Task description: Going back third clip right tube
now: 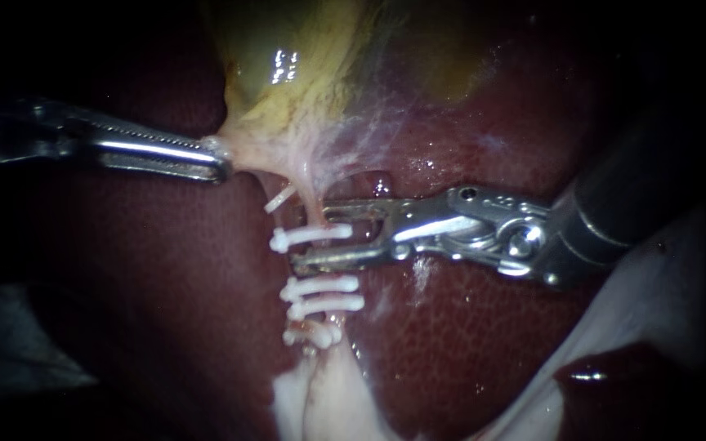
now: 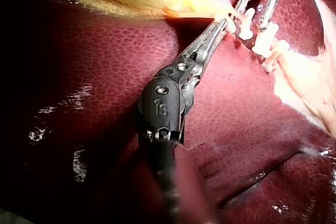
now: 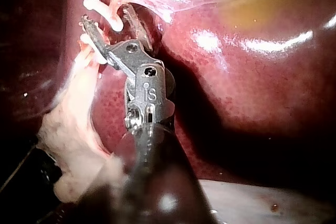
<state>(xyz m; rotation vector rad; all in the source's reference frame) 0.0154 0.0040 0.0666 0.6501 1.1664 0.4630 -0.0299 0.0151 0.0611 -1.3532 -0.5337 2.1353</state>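
liver (image 1: pixel 467 343): lying dark red and wet across the whole field, filling most of both wrist views (image 2: pixel 105 87) (image 3: pixel 236 77)
gallbladder (image 1: pixel 288 49): sitting yellowish at the top of the endoscope view, narrowing down to a pale neck
white sheet (image 1: pixel 663 310): showing under the liver's edge at the lower right
pale tissue (image 1: pixel 320 400): trailing off below the clips, looking ragged beside the right instrument in its wrist view (image 3: pixel 73 129)
left instrument (image 1: pixel 212 159): coming in from the left, jaws closed and pinching the gallbladder's neck, pulling it sideways; gripping that same pale neck at the jaw tips in the left wrist view (image 2: pixel 223 22)
right instrument (image 1: pixel 320 235): coming in from the right, jaws standing clearly apart, one above and one below the top clip, straddling the right tube and not squeezing anything; showing the same gap in the right wrist view (image 3: pixel 107 22)
right tube (image 1: pixel 314 204): running down from the gallbladder's neck, passing between the parted jaws
top clip (image 1: pixel 300 238): sitting white across the right tube, lying in the gap between the right instrument's jaws
lower clips (image 1: pixel 320 287): sitting stacked close together further down the tube, just below the lower jaw, three white bars in all
small clip (image 1: pixel 279 198): lying tilted on a thin strand just beside the right tube, nearer the left instrument
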